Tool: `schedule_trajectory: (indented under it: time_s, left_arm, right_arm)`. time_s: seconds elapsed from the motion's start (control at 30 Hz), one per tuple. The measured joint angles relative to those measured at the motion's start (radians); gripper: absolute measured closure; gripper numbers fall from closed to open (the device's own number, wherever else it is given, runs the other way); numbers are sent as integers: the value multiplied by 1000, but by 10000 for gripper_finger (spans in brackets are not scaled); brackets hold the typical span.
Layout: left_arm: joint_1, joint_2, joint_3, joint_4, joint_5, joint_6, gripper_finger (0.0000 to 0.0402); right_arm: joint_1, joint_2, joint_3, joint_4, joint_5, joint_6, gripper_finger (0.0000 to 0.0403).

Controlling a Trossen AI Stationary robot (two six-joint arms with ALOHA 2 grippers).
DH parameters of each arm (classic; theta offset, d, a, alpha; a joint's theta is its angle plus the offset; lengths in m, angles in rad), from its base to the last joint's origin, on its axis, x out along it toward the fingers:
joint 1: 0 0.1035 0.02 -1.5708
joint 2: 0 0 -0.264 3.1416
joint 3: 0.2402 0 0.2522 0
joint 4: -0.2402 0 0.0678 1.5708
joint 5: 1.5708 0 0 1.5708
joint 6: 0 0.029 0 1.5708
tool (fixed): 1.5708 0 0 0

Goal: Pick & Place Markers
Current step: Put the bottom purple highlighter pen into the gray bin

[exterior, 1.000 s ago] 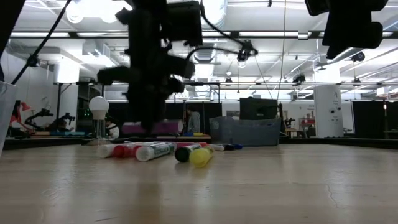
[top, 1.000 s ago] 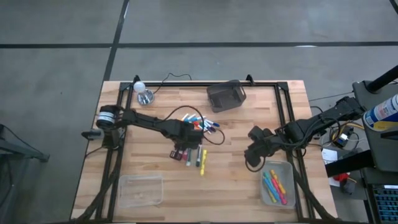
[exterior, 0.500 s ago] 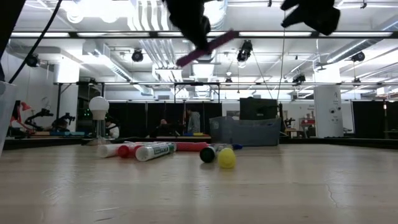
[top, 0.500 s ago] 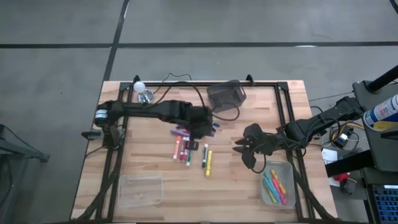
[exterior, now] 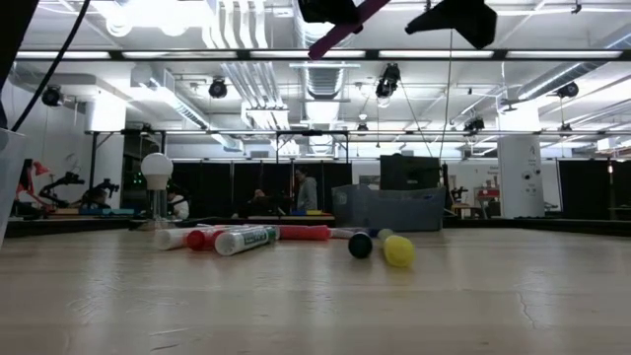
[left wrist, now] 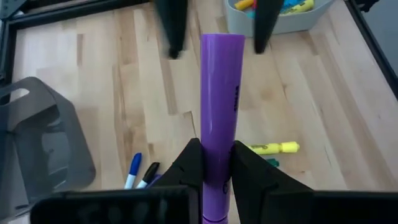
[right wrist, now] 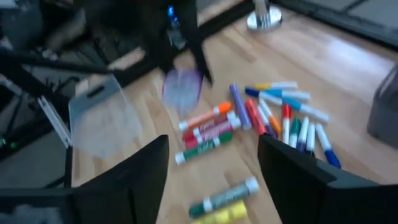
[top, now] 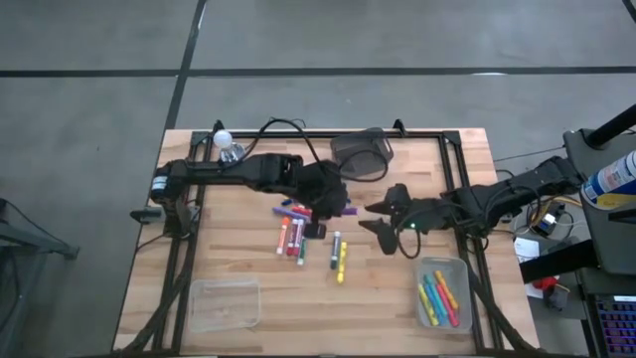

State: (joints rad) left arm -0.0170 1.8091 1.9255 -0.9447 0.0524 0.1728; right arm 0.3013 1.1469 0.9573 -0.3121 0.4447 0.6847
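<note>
My left gripper [top: 338, 204] is over the table's middle, shut on a purple marker [left wrist: 221, 106]. The marker shows high above the table in the low view [exterior: 345, 22]. My right gripper [top: 375, 217] is open just to the right of it, its fingers [left wrist: 173, 25] apart ahead of the marker's free end, touching nothing. Several more markers [top: 296, 227] lie flat on the wood below, in many colours. A yellow one [top: 342, 267] and a green-and-white one [top: 335, 244] lie a little apart. More markers lie in a clear tray [top: 442, 294]. My left gripper pinches the purple marker near its back end [left wrist: 217, 158] between the two fingers [left wrist: 189, 165]. The fingers lie along the marker, and most of it juts past their tips toward the table's right side. The marker is lifted clear and tilted [exterior: 345, 22].
A dark plastic bin [top: 363, 154] stands at the far edge. A small lamp with a white bulb [top: 229, 147] stands at the far left. An empty clear tray [top: 226, 303] sits near left. Black rails [top: 457, 189] frame the table. A cable [top: 288, 134] loops at the far side.
My left gripper has risen from the pile with the purple marker, lifting it clear, and moved toward the table's right and far side. My right gripper has moved from beside the tray toward the left gripper. The yellow and green-and-white markers have rolled toward the right.
</note>
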Motion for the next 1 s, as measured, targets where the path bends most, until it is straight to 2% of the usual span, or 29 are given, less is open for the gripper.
schedule_trajectory:
  time_s: [0.2,0.47,0.63,0.93,1.0]
  left_arm:
    - [-1,0,0,20,1,-19,357]
    - [-1,0,-1,18,9,-20,357]
    - [0,0,-1,17,10,-20,357]
    - [-2,0,-2,8,15,-26,357]
    - [-2,1,-2,6,20,-33,357]
  right_arm:
    - [-47,10,0,113,-75,-57,145]
    - [-67,69,9,163,-105,-61,169]
    - [-69,77,19,222,-104,-91,212]
    - [-72,84,23,204,-124,-92,326]
    - [-72,85,22,195,-136,-91,338]
